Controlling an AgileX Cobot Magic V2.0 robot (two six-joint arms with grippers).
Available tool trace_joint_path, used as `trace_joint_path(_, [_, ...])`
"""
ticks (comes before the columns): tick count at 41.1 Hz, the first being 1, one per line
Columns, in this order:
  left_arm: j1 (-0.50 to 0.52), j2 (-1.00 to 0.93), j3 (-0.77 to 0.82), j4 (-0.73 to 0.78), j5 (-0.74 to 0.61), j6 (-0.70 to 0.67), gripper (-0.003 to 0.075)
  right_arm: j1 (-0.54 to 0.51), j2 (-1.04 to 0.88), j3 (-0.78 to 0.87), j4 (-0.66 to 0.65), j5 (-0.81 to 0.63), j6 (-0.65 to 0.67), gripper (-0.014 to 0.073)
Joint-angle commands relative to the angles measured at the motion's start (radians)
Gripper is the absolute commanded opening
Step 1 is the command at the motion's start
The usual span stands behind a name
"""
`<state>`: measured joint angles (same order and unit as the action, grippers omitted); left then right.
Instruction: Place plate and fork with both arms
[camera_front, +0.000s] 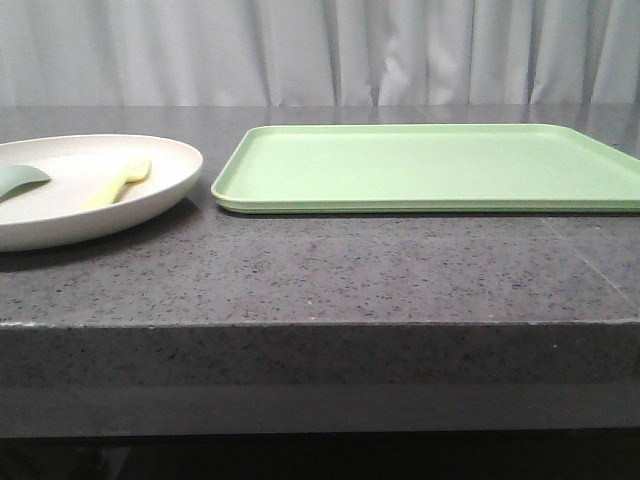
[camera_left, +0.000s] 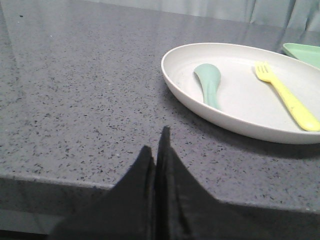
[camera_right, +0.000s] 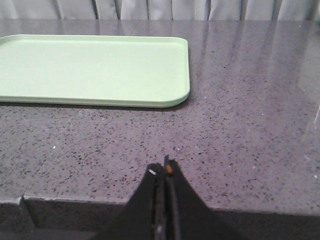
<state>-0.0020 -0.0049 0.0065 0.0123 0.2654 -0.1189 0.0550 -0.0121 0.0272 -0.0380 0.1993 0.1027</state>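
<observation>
The plate (camera_front: 170, 165) sits at the frame's left edge, beside the tray (camera_front: 430, 165), holding the fork (camera_front: 120, 180). Both grippers (camera_left: 157, 150) (camera_right: 165, 172) appear pressed together, empty. Lifting the plate unevenly could slide the fork off.

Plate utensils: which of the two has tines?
The pale yellow fork, lying nearer the green tray. The grey-green spoon beside it has a smooth rounded bowl.
</observation>
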Motion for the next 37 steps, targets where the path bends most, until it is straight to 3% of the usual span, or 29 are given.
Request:
trace_joint_path(1, [0.001,-0.021,0.002,-0.006,-0.080,-0.009,-0.0018,-0.001,-0.017,-0.004,-0.004,-0.075,-0.007,-0.0111])
trace_joint_path(16, [0.001,-0.021,0.002,0.001,-0.082,-0.009,-0.0018,-0.001,-0.017,-0.004,-0.004,-0.075,-0.007,-0.0111])
trace_joint_path(27, [0.001,-0.021,0.002,0.004,-0.208,-0.009,-0.0018,-0.001,-0.017,-0.004,-0.004,-0.075,-0.007,-0.0111])
trace_joint_path(37, [0.001,-0.021,0.002,0.004,-0.211,-0.009,-0.0018,-0.001,-0.017,-0.004,-0.004,-0.075,-0.007,-0.0111])
